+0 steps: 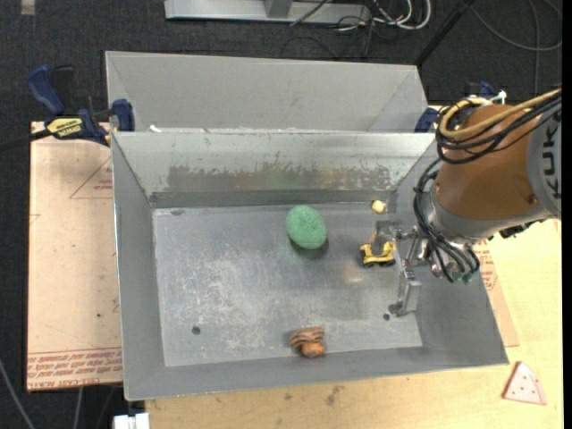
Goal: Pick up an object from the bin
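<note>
End effector (404,284) — grip unclear — just beside small yellow toy (377,254); arm (487,177) reads "KU".

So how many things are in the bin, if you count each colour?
Green: 1, the green ball
Yellow: 2, the yellow toy and the small yellow bit
Brown-orange: 1, the brown lump
Total: 4
</note>
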You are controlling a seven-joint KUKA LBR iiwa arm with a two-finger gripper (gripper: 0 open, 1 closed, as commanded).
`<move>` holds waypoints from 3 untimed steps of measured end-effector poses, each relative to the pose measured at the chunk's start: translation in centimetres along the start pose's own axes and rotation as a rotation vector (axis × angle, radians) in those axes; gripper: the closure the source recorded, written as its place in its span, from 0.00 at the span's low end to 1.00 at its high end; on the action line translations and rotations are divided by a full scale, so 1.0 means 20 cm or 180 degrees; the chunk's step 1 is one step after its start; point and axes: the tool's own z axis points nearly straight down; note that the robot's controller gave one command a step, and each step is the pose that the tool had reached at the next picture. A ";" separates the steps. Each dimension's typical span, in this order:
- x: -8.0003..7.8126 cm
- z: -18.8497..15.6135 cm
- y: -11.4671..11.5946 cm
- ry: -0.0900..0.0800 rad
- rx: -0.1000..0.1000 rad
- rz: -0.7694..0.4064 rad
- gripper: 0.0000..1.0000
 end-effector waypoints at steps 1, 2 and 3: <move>-0.01 -0.02 0.00 -0.0025 0.0003 -0.0007 0.00; -0.11 0.12 0.00 -0.0050 0.0003 0.0133 0.00; -0.22 0.36 0.00 -0.0040 -0.0002 0.0787 0.00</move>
